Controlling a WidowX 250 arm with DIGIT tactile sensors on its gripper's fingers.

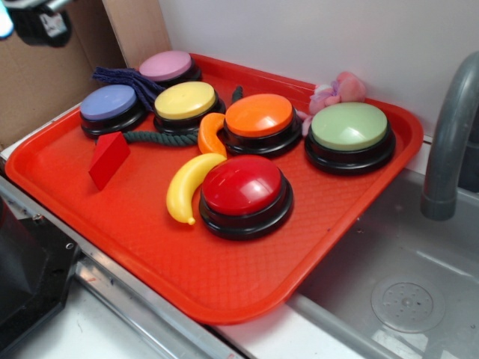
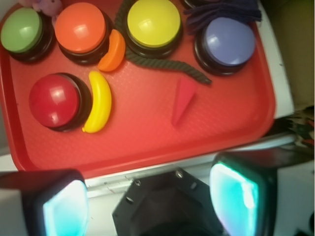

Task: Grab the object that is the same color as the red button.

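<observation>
End effector (image 2: 150, 196) open, pads spread, high off the tray's (image 2: 147, 152) near edge. Red wedge (image 2: 183, 101) alone near-left of the red button (image 2: 54, 101), beside the rope (image 2: 167, 64). Risks: snagging that rope, or pads slipping off sloped faces.

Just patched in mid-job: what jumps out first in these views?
A big red tray crowded with dome buttons, the red button nearest the front with a yellow banana against it. The small red wedge stands alone toward the tray's left. The tool hangs open off the tray.
</observation>
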